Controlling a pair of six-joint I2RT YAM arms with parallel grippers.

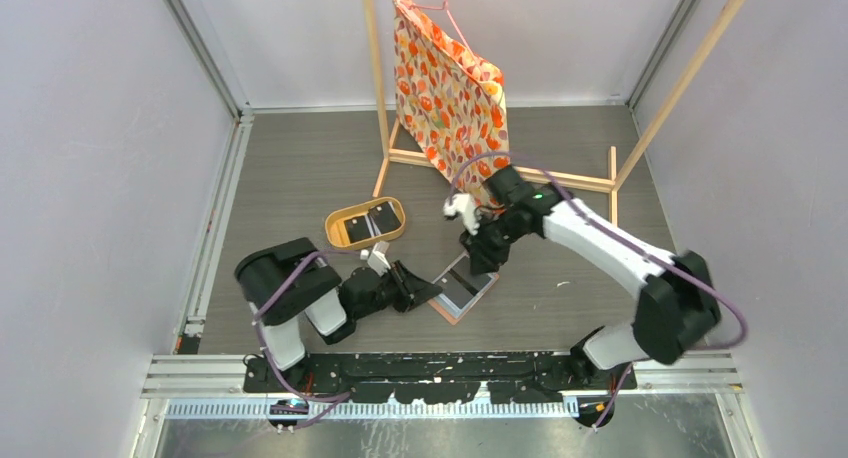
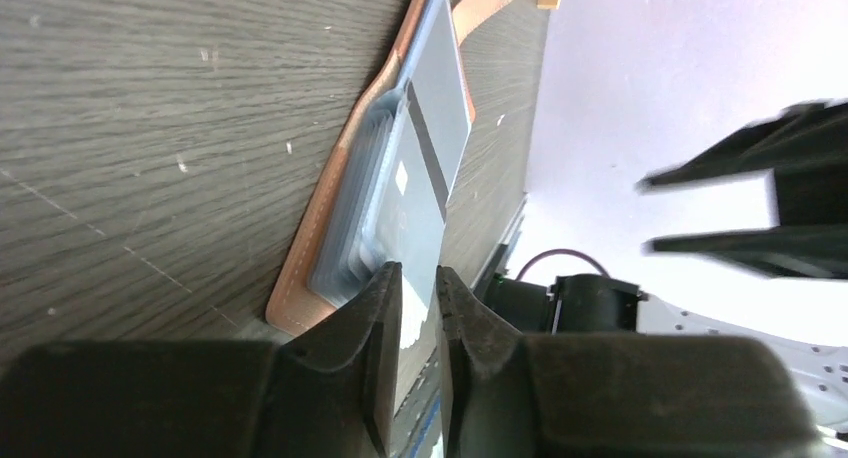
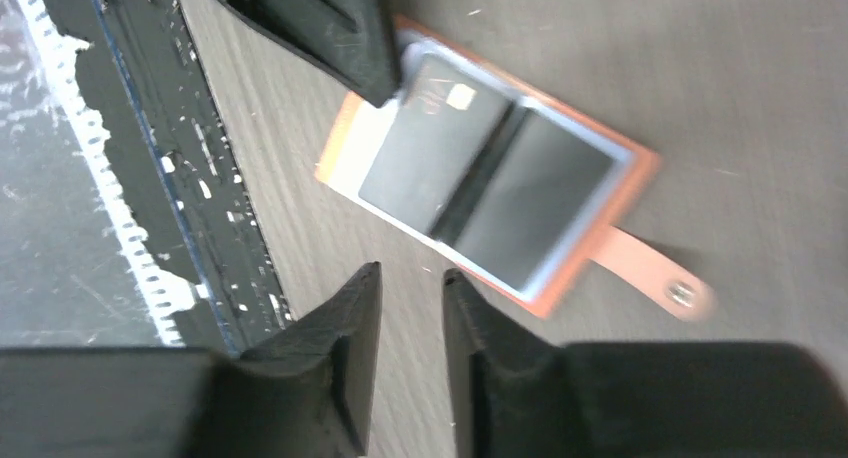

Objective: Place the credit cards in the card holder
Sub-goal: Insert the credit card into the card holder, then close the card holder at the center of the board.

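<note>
Salmon-brown leather card holder (image 3: pixel 640 168) lies open on the bench (image 3: pixel 700 78), just ahead of both claws. The left claw (image 2: pixel 418 278) has its jaws slightly parted around the near end of a grey credit card (image 2: pixel 420 213) resting on the slotted inside. The right claw (image 3: pixel 412 278) hovers nearby, jaws narrowly apart, holding nothing.

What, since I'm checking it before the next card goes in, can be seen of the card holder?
The card holder is a small salmon-brown leather wallet, lying open and flat on the wood-grain table between the two arms. Its snap tab sticks out from one end. The grey-blue inside has stacked slots, with a grey card lying over them. The left gripper straddles the card's near end; the right gripper hangs above, apart.
</note>
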